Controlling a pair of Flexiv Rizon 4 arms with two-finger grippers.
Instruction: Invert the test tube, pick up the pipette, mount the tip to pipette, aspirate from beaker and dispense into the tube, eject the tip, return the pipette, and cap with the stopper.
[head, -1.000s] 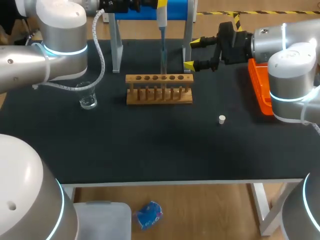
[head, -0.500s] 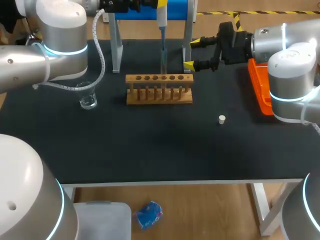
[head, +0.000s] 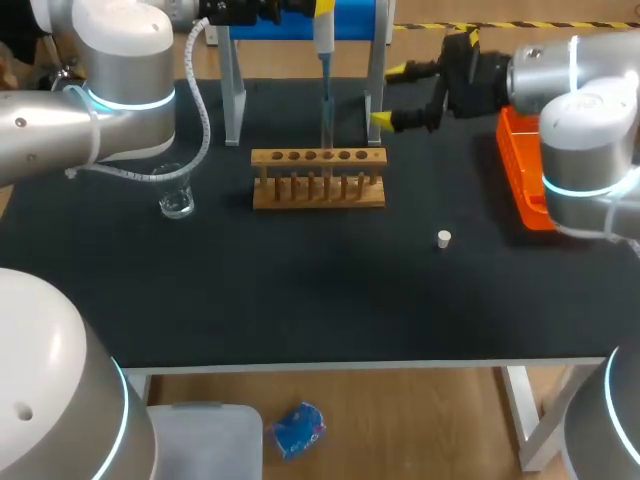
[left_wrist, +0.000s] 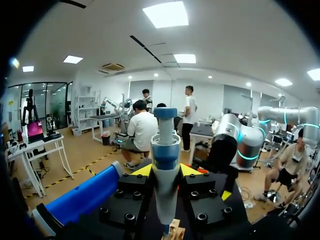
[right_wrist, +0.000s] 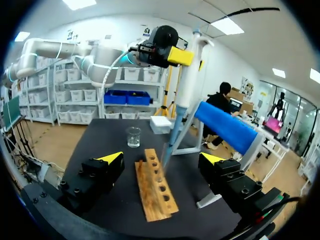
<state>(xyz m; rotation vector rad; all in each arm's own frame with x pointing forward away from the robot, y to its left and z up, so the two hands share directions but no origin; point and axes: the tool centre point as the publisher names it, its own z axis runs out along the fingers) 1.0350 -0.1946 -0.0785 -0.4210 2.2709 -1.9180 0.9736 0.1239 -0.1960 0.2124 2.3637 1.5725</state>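
The left gripper (left_wrist: 165, 172) has not budged, its fingers clamped on the pipette (head: 325, 40), which points down at the wooden rack (head: 318, 178). The right gripper (head: 392, 95), fingers spread wide and holding nothing, has drawn back and up from the rack's right end (a small shift). One each: beaker (head: 176, 192), pipette, rack, stopper (head: 444, 238) on the table, orange tray (head: 515, 175).
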